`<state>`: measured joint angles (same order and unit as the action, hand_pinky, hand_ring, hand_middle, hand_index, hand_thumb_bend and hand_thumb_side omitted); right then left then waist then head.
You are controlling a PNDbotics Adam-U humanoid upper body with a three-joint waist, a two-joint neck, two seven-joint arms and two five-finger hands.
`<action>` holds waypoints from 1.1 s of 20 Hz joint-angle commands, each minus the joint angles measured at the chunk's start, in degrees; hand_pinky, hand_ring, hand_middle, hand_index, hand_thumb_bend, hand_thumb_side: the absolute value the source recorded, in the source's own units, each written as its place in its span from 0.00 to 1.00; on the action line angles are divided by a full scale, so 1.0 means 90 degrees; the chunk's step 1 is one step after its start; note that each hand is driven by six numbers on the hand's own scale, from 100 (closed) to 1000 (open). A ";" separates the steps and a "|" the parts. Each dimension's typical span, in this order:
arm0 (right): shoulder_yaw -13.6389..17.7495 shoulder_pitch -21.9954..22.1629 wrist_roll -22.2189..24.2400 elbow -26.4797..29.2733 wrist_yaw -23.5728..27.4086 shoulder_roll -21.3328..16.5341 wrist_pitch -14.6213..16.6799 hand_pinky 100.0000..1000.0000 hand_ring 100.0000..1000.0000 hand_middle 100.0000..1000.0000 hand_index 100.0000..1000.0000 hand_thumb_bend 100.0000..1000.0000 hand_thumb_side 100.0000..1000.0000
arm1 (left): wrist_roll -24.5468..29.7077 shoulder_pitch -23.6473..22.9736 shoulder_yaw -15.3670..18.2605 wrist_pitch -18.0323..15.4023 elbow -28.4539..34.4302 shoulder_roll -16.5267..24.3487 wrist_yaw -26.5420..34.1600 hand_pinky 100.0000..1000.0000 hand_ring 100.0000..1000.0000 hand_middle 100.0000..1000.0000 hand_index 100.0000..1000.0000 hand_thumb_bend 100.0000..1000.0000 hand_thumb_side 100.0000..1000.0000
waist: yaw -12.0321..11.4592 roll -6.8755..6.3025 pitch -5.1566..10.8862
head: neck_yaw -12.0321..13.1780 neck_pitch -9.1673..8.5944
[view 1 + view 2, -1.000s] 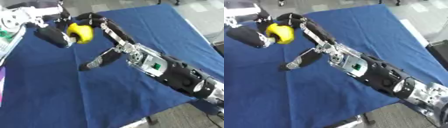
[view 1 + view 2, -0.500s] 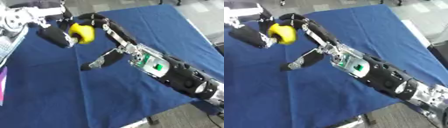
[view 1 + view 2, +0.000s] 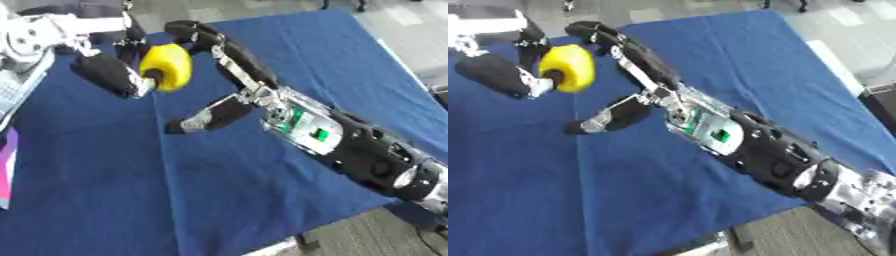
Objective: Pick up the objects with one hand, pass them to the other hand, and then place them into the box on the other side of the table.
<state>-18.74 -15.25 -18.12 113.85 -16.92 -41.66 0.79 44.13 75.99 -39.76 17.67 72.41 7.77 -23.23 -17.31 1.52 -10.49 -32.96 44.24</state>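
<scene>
- A yellow rounded object point(image 3: 166, 66), with a dark hollow at its lower end, is held in the air above the blue tablecloth point(image 3: 262, 200), between the two hands and near the table's far left part.
- The right hand point(image 3: 229, 75) reaches in from the lower right on a long black and silver arm. Its fingers point(image 3: 194, 33) stretch out above and beyond the yellow object, clear of it, while the thumb point(image 3: 210, 114) sticks out below, straight and apart from the object.
- The left hand point(image 3: 107, 75) comes in from the upper left. A dark finger runs along the object's left side and its tip touches the object's lower end; another dark part lies behind the top of the object. This hand holds the object.
- The right forearm point(image 3: 350, 145) shows a pale panel with green marks.
- At the left edge of the left eye view, a light-coloured part of the left arm is in view, and below it shows a pink and purple thing point(image 3: 7, 172), cut off by the frame.
</scene>
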 commanded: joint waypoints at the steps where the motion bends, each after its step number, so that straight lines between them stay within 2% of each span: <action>1: 0.0119 -0.0035 0.0009 0.0082 -0.0012 -0.0192 -0.0156 0.72 0.84 0.91 0.94 0.75 0.33 | 0.0159 0.0161 0.0044 0.0011 0.0129 0.0164 0.0061 1.00 0.44 0.21 0.29 0.00 0.20 | -0.0004 0.0080 0.0058 | -0.0025 -0.0013; 5: 0.0144 -0.0015 0.0052 0.0082 0.0015 -0.0188 -0.0324 0.72 0.85 0.92 0.94 0.75 0.33 | 0.0294 0.0150 0.0051 0.0021 0.0166 0.0233 0.0089 1.00 0.44 0.21 0.29 0.00 0.21 | -0.0008 0.0083 0.0059 | -0.0027 -0.0013; 12: 0.0152 0.0020 0.0038 0.0082 -0.0026 -0.0153 -0.0390 0.72 0.85 0.92 0.94 0.75 0.32 | 0.0226 0.0115 0.0124 0.0040 0.0201 0.0384 0.0065 1.00 0.44 0.20 0.29 0.00 0.21 | -0.0002 0.0103 0.0053 | 0.0107 -0.0013; 18: 0.0143 0.0128 0.0044 0.0082 -0.0119 -0.0132 -0.0338 0.73 0.85 0.91 0.94 0.74 0.32 | -0.0106 0.0043 0.0421 0.0074 0.0185 0.0788 0.0078 1.00 0.44 0.20 0.28 0.00 0.19 | -0.0018 0.0114 0.0104 | 0.0593 -0.0013; 21: 0.0150 0.0297 -0.0005 0.0082 -0.0229 -0.0134 -0.0158 0.73 0.85 0.91 0.94 0.73 0.32 | -0.0295 -0.0049 0.0597 0.0105 0.0175 0.1055 0.0123 1.00 0.44 0.20 0.28 0.00 0.18 | -0.0015 0.0160 0.0178 | 0.0838 -0.0013; 22: 0.0159 0.0374 -0.0041 0.0082 -0.0282 -0.0138 -0.0081 0.73 0.85 0.91 0.94 0.76 0.35 | -0.0362 -0.0085 0.0658 0.0120 0.0167 0.1137 0.0145 1.00 0.44 0.19 0.28 0.00 0.18 | -0.0012 0.0178 0.0203 | 0.0910 -0.0013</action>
<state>-18.09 -11.56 -18.24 113.85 -18.79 -41.68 -0.68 41.70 74.25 -35.40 18.61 73.28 16.03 -22.40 -17.41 2.54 -10.40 -25.63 44.24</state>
